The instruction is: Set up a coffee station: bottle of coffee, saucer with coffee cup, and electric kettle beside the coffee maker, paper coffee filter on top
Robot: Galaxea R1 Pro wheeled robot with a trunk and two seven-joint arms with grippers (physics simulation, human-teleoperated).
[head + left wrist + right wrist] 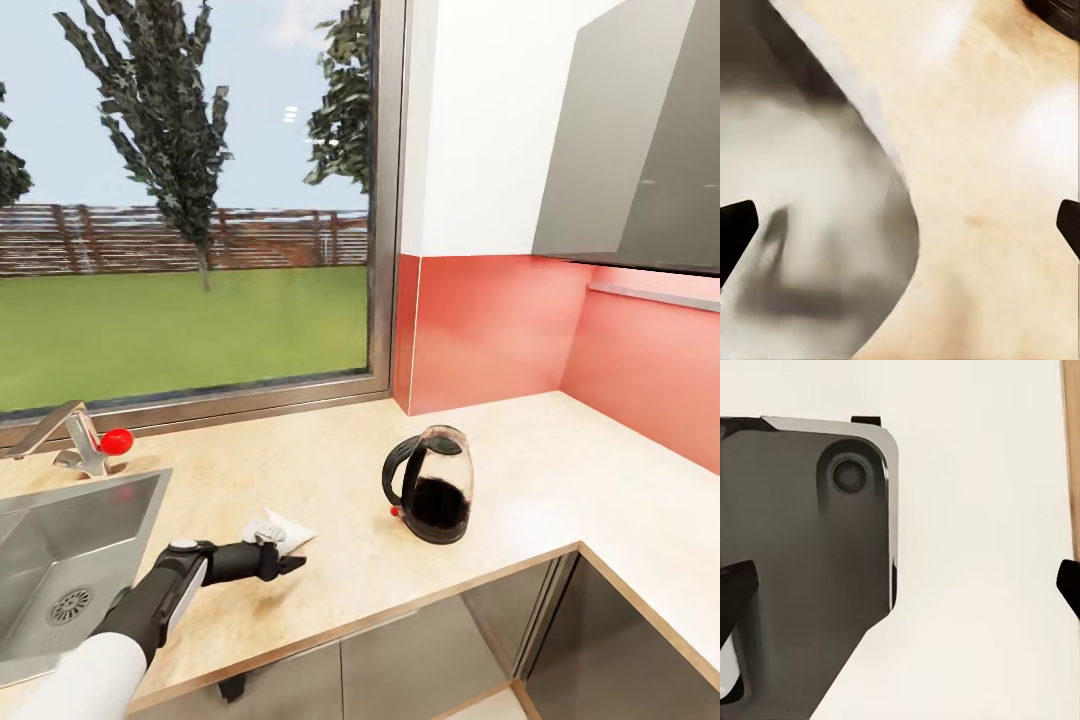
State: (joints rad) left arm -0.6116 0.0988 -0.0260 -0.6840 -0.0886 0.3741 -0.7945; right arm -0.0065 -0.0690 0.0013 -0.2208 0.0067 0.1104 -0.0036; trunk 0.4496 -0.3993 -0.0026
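The white paper coffee filter [278, 526] lies flat on the light-wood countertop [560, 470], just right of the sink. My left gripper [283, 553] hangs low over its near edge and is open. In the left wrist view the filter [802, 202] is a blurred white-grey sheet beside one fingertip, and the left gripper [900, 229] is spread wide over bare wood. The electric kettle [432, 487], dark smoky glass with a black handle, stands upright to the right of the filter; its base [1059, 9] shows in the wrist view. My right gripper [900, 585] is open and holds nothing.
A steel sink [70, 530] with a red-knobbed tap [95, 443] lies at the left. A large window runs behind the counter. A red backsplash [490, 330] with a thin grey ledge [655, 296] and grey wall cabinets [640, 140] bound the corner at the right.
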